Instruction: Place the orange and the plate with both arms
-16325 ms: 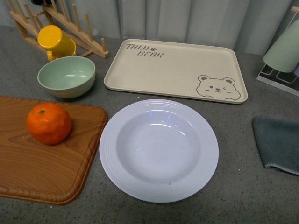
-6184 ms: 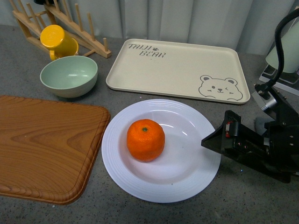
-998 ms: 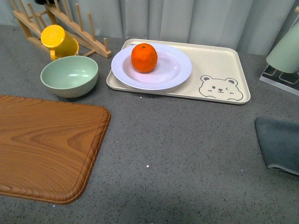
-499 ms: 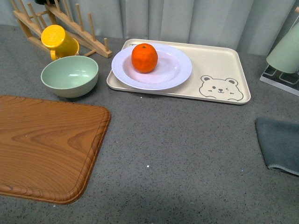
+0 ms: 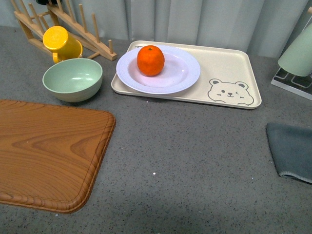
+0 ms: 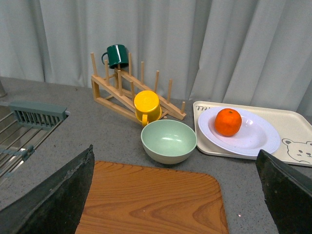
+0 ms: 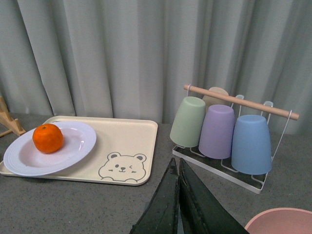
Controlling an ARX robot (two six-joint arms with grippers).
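One orange [image 5: 150, 60] sits among one white plate [image 5: 183, 77], one beige bear tray [image 5: 222, 66] and one pale green bowl [image 5: 72, 79]. There is one wooden cutting board [image 5: 46, 151] and one wooden peg rack [image 6: 122, 92], which carries two mugs: one yellow [image 6: 146, 106] and one dark green [image 6: 117, 54]. The wire cup stand [image 7: 226, 165] holds four upturned cups: one green [image 7: 187, 121], one purple [image 7: 217, 131], one blue [image 7: 251, 144] and one beige [image 7: 215, 96] behind them. One grey cloth [image 5: 292, 150] and one pink bowl [image 7: 280, 222] complete the count.
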